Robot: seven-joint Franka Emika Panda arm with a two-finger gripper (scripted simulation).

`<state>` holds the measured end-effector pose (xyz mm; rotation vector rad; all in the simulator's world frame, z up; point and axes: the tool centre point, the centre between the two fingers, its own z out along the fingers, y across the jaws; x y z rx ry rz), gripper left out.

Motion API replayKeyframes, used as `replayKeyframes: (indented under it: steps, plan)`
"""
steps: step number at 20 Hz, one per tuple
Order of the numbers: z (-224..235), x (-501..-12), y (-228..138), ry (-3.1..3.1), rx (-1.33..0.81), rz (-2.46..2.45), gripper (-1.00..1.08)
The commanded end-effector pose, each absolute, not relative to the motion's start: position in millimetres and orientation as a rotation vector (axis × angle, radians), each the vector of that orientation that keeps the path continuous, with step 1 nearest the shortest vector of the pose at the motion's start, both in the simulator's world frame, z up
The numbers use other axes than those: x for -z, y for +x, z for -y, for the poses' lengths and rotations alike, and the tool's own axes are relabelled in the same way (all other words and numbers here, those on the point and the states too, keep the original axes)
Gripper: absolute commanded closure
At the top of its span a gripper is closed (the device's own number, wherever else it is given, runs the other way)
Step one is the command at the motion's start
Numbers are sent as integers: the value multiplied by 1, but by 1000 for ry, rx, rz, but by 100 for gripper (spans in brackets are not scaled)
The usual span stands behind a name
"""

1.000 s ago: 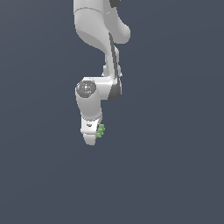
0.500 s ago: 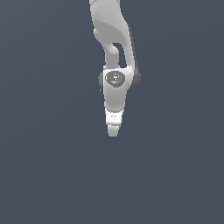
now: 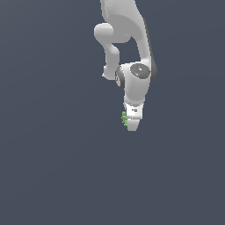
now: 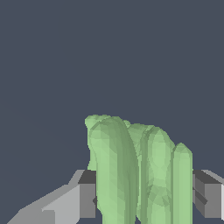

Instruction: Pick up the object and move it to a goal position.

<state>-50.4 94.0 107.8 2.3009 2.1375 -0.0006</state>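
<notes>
Just one object (image 4: 131, 170) — between jaws.

You see one uniform dark blue-grey surface (image 3: 48, 176) filling both views; whether it is floor or backdrop, you cannot tell.

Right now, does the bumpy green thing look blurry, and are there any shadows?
In the wrist view, the ridged light-green object is sharp, softly shaded, filling the space between the grey fingers. In the exterior view it is a tiny green sliver beside the white gripper; no cast shadows or glare show anywhere.
</notes>
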Motion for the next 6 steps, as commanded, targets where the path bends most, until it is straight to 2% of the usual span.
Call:
replayKeyframes:
  steps: [1,6]
  plan:
    - [-105,-110,-53,2303,1,-2135,108]
    - [-111,-111,-53,2304,0,-2135,108]
